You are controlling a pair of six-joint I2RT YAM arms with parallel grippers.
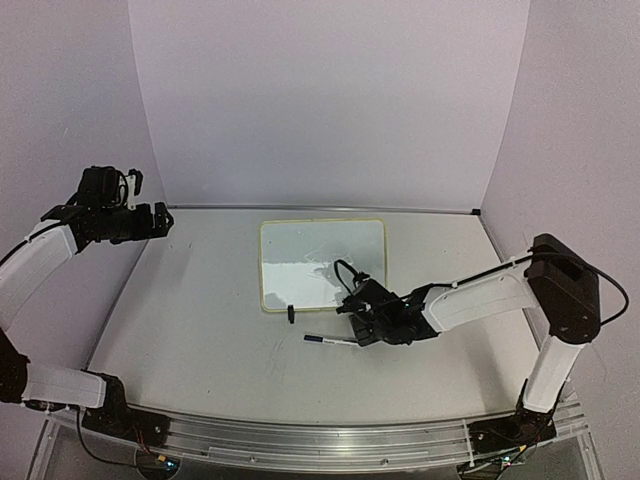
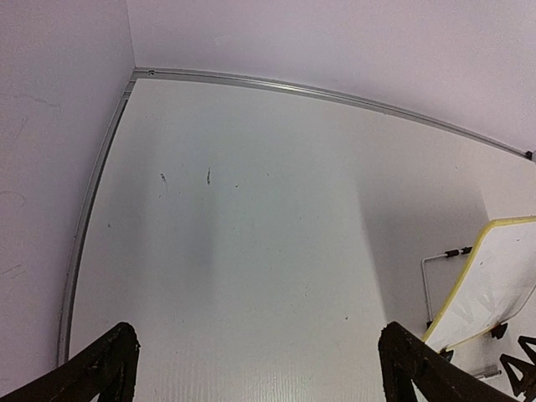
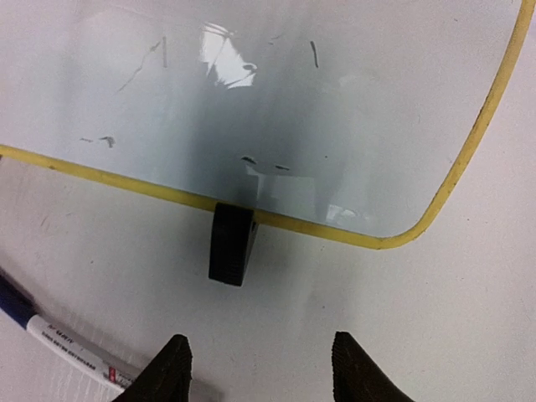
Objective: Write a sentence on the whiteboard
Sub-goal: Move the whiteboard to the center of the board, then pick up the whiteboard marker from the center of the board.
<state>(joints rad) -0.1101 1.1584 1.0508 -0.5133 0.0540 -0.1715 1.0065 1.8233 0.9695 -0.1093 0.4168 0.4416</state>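
The whiteboard (image 1: pixel 322 262), yellow-rimmed with black clip feet (image 3: pixel 232 244) at its near edge, stands tilted on the table (image 1: pixel 200 330), faintly smudged

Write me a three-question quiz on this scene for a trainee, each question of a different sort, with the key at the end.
1. True or false: the whiteboard already carries a full written sentence.
2. Where is the marker?
A) lying on the table, just in front of the whiteboard's near edge, beside the right gripper
B) on top of the whiteboard
C) propped upright against the back wall
3. Fill in: in the right wrist view, the right gripper is ___, with nothing between its fingers.

Key: 1 false, it shows only faint smudges; 2 A; 3 open.
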